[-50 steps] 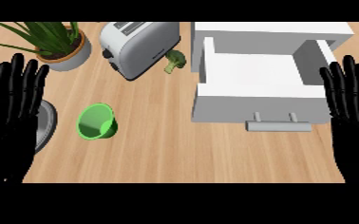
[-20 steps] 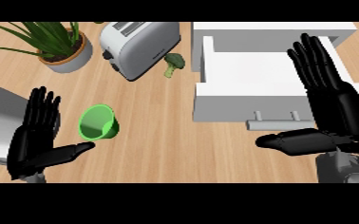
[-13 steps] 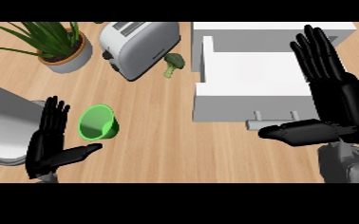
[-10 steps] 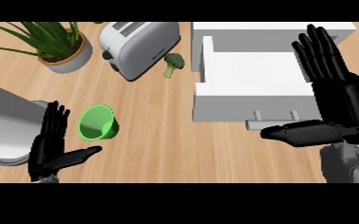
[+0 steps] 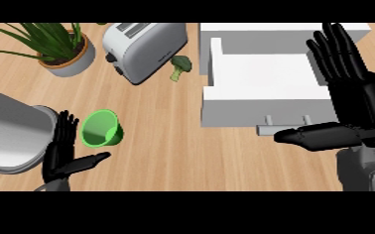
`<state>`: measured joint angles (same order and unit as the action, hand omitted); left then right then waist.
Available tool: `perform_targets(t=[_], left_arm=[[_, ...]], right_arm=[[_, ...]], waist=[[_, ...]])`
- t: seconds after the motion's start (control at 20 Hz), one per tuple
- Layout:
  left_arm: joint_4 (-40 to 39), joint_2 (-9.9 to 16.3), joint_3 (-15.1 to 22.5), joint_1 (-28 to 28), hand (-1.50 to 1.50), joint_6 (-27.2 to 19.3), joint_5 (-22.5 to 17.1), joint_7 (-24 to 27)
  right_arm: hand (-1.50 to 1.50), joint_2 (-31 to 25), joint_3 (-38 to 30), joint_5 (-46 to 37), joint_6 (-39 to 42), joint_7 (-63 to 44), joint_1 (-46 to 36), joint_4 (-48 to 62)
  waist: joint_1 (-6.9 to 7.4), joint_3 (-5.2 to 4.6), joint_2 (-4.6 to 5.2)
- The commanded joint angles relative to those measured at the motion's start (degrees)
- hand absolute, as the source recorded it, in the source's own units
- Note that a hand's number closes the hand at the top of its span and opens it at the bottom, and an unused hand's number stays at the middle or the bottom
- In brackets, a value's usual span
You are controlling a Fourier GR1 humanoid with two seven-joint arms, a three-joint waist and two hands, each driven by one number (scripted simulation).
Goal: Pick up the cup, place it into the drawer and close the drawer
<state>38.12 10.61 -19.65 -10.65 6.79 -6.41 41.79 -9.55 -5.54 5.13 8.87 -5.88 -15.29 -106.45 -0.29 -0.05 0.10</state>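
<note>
Lying just right of the left hand (image 5: pixel 62 148) (fingers straight, holding nothing), the cup (image 5: pixel 101 128) is nearer it than the open right hand (image 5: pixel 343 99), which hangs over the drawer (image 5: pixel 264 87).

The left hand (image 5: pixel 62 151) shows at the lower left of the head view, fingers straight and pointing up the view, thumb spread out to the right. A large grey rimmed object lies just beside it at the view's left edge. The right hand (image 5: pixel 344 91) fills the right side, far larger in view, its fingers straight and long, its thumb stretched leftward. A grey wrist shows below it.
</note>
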Motion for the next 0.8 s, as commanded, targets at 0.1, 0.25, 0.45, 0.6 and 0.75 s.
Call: perform_targets(t=[0.1,0.25,0.45,0.6,0.75], left_arm=[[-15.27,3.19,-1.54,-5.72,-1.50,1.44,0.31,10.74],[-24.98,4.24,-3.05,-10.73,-1.50,2.42,0.83,15.62],[-26.65,4.97,-2.90,-11.45,-1.50,2.22,1.12,18.61],[-28.54,3.23,-2.34,-9.88,-1.50,2.59,1.92,21.74],[-28.31,3.50,-1.95,-13.19,-1.50,1.35,2.45,20.03]], right_arm=[[-1.50,-0.18,-0.02,0.17,1.12,0.24,2.50,-2.61],[-1.50,-1.05,-1.30,2.31,1.50,-1.89,0.47,-2.62],[-1.50,0.42,0.75,-0.87,0.52,0.57,0.23,0.44],[-1.50,-2.31,-2.43,3.71,1.52,-5.99,-2.90,-1.49],[-1.50,-2.12,-2.85,3.06,3.27,0.28,1.42,-0.35]], waist=[[-0.10,0.00,-0.01],[-0.72,-0.10,0.21],[-0.54,-0.09,0.23],[-0.87,-0.16,0.33],[-1.00,-0.13,0.36]])
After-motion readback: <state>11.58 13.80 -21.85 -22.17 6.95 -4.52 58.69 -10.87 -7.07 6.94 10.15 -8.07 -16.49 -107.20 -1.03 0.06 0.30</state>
